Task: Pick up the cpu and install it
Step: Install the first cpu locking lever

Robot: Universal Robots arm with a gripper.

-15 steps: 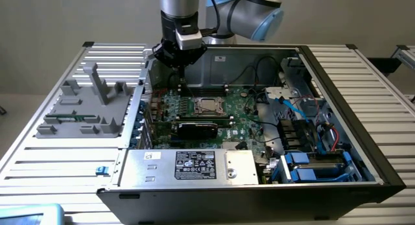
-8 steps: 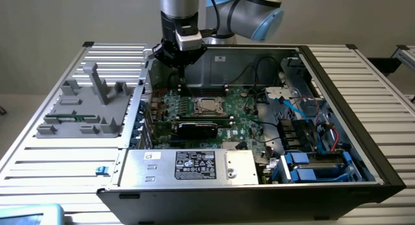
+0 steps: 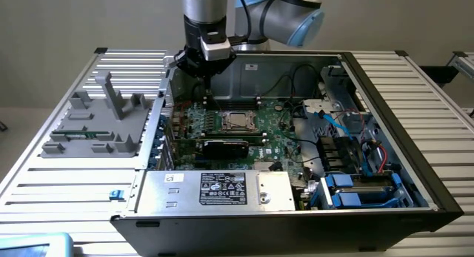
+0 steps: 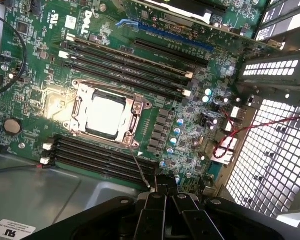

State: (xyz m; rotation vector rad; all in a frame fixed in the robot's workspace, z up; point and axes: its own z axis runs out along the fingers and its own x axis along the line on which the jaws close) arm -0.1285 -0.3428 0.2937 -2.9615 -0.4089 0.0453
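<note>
Cpu work looks close to finished, going by how things lie: the claw (image 4: 166, 186) hangs over the motherboard (image 4: 200, 125) with its two fingers pressed together and nothing between them. It touches the end of the socket's thin metal lever. Its tips sit above the memory slots (image 4: 102, 157) just beside the socket (image 4: 79, 107), not over the chip itself.

Near the claw, the cpu (image 4: 106, 116) lies flat inside the socket's metal frame, its silver top facing up and square to the frame. The exterior view gives the same reading, with the chip in the middle of the board below the arm. Picking up and placing therefore appear done. Whether the frame is latched down over the chip cannot be told from these pictures, so that part may remain.

Farther out, a black card (image 3: 226, 147) stands in its slot beside the socket, and a power supply (image 3: 215, 190) fills the near corner of the open computer case (image 3: 385, 96). The case rests on the slatted table (image 3: 433, 112), and a grey fixture (image 3: 96, 126) sits on the table toward the exterior view's left
</note>
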